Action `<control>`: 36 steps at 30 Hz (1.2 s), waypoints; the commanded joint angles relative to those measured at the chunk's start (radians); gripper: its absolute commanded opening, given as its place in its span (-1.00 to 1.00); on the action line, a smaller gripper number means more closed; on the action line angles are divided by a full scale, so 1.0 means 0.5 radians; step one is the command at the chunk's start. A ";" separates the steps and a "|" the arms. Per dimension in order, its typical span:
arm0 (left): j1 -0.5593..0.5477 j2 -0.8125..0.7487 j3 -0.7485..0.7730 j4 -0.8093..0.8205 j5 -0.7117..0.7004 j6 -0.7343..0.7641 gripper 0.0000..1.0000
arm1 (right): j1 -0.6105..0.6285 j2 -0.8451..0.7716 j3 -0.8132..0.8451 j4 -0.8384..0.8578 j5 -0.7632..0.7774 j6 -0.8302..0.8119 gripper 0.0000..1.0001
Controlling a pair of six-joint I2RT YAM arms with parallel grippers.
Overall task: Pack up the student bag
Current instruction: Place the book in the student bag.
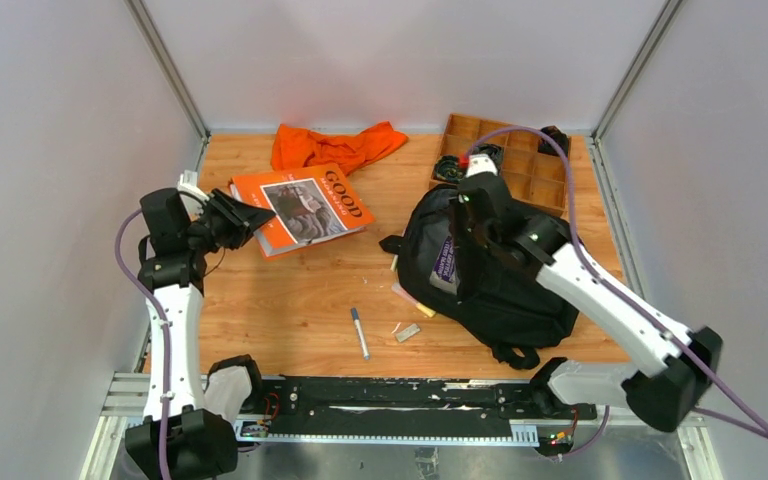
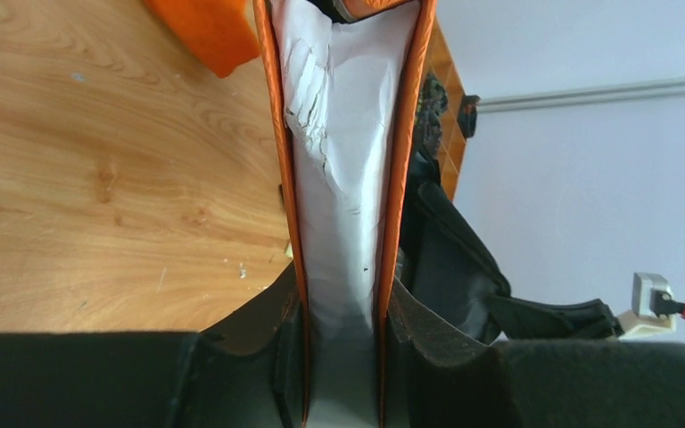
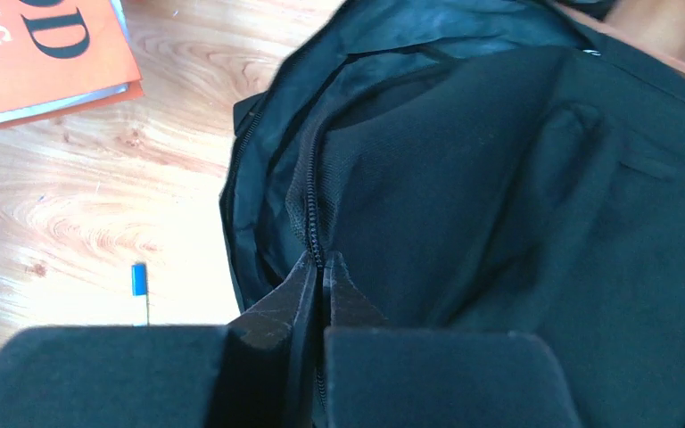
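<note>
The student bag point(image 1: 505, 295), a large black backpack, lies right of the table's centre with its main opening unzipped point(image 3: 499, 178). My right gripper point(image 1: 465, 212) is over its top; in the right wrist view the gripper point(image 3: 323, 267) is shut on the fabric edge along the zipper point(image 3: 310, 223). A purple-covered item point(image 1: 445, 262) shows at the bag's mouth. My left gripper point(image 1: 235, 222) is shut on the edge of an orange book point(image 1: 305, 205). In the left wrist view the book point(image 2: 348, 134) stands between the two fingers point(image 2: 419, 321), white pages showing.
An orange cloth point(image 1: 335, 145) lies at the back. A wooden compartment tray point(image 1: 530, 175) sits behind the bag with dark items in it. A pen point(image 1: 360, 332), a small grey piece point(image 1: 408, 332) and a pink-yellow stick point(image 1: 415, 300) lie on the table near the front.
</note>
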 commanded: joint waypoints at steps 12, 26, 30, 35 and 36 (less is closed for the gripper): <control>-0.802 0.325 0.146 0.697 0.432 -0.134 -0.83 | 0.005 -0.709 -0.389 0.185 0.565 0.154 -1.00; -1.011 0.628 0.218 0.600 0.397 -0.151 -0.86 | 0.003 -0.771 -0.418 0.223 0.596 0.154 -1.00; -1.027 0.712 0.266 0.475 0.348 -0.101 -0.86 | 0.003 -0.806 -0.422 0.224 0.615 0.145 -1.00; -1.101 0.855 0.330 0.309 0.250 -0.010 -0.86 | 0.005 -0.829 -0.454 0.275 0.604 0.126 -1.00; -1.132 0.889 0.334 0.302 0.249 -0.005 -0.86 | 0.003 -0.819 -0.457 0.283 0.591 0.126 -1.00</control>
